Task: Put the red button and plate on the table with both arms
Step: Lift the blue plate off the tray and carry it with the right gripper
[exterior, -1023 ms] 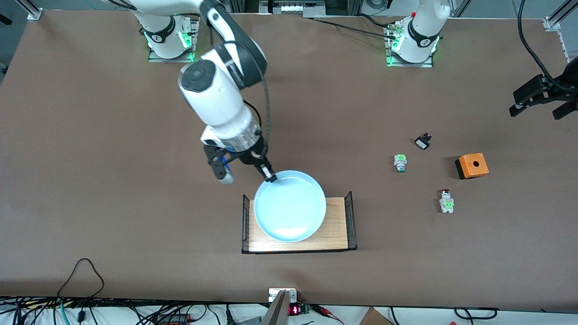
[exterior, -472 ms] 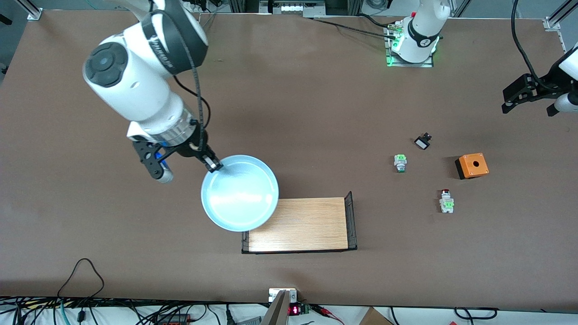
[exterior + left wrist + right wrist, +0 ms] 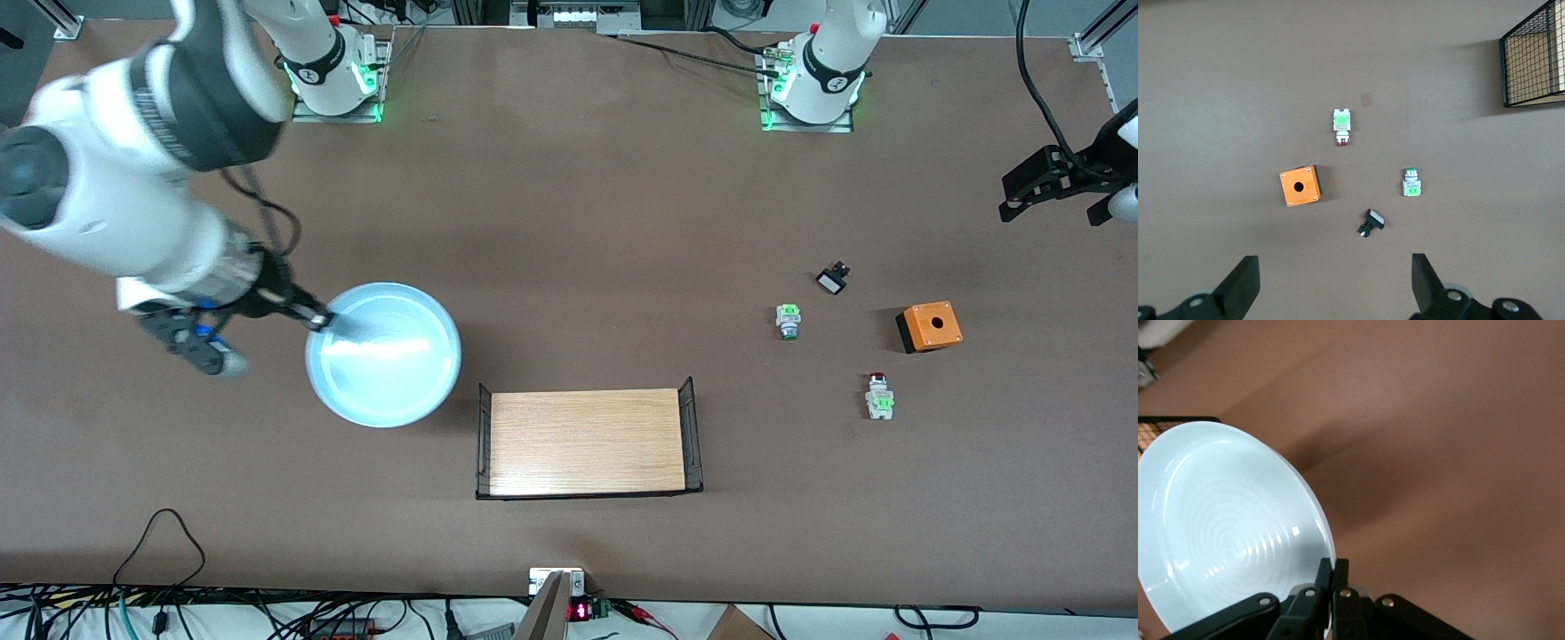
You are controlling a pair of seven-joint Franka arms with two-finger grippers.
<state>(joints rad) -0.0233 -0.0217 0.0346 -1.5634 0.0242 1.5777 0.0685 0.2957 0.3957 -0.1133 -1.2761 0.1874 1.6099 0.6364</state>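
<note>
Over the bench (image 3: 569,222), our right gripper (image 3: 318,317) is pinching the plate (image 3: 384,354) at its ten o'clock rim; our left gripper (image 3: 1058,188) is waiting wide open.

The front view looks down from high across the table (image 3: 569,204), facing both bases. The left wrist view hangs well above, looking straight down on the orange box (image 3: 1300,186), also seen in front. The right wrist view sits close on the plate (image 3: 1225,527), seemingly at a slant.
</note>
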